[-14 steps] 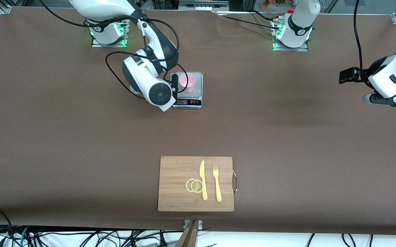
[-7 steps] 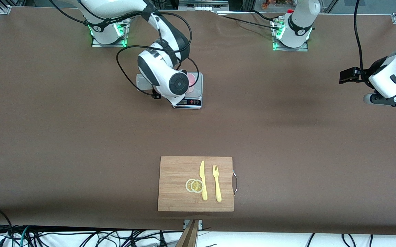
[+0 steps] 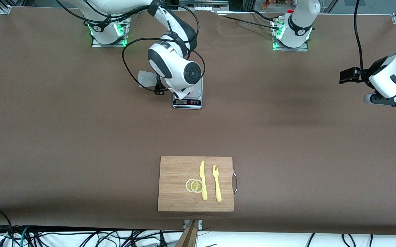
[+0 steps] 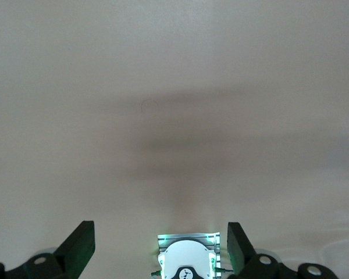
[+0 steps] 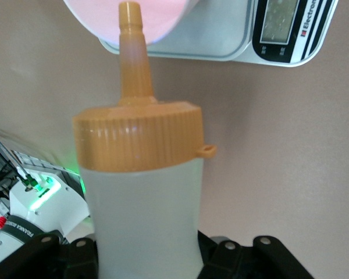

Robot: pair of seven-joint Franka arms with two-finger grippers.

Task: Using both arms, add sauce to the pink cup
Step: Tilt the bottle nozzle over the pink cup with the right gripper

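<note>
My right gripper (image 5: pixel 148 256) is shut on the sauce bottle (image 5: pixel 142 197), a whitish squeeze bottle with an orange cap. The bottle is tipped, and its nozzle (image 5: pixel 132 52) points at the rim of the pink cup (image 5: pixel 163 14), which stands on a kitchen scale (image 5: pixel 279 35). In the front view the right wrist (image 3: pixel 180 73) covers the cup. Only the bottle's base (image 3: pixel 145 79) sticks out beside the wrist, over the table beside the scale (image 3: pixel 187 102). My left gripper (image 4: pixel 160 247) is open and empty. The left arm (image 3: pixel 390 82) waits at its own end of the table.
A wooden cutting board (image 3: pixel 173 171) lies near the front camera. On it are a yellow knife (image 3: pixel 203 180), a yellow fork (image 3: pixel 216 183) and two lemon slices (image 3: pixel 194 185). Black cables loop around the right wrist.
The right arm has moved a little and turned the tipped bottle slightly. Its wrist now hides the pink cup in the front view. The left arm has not moved.
</note>
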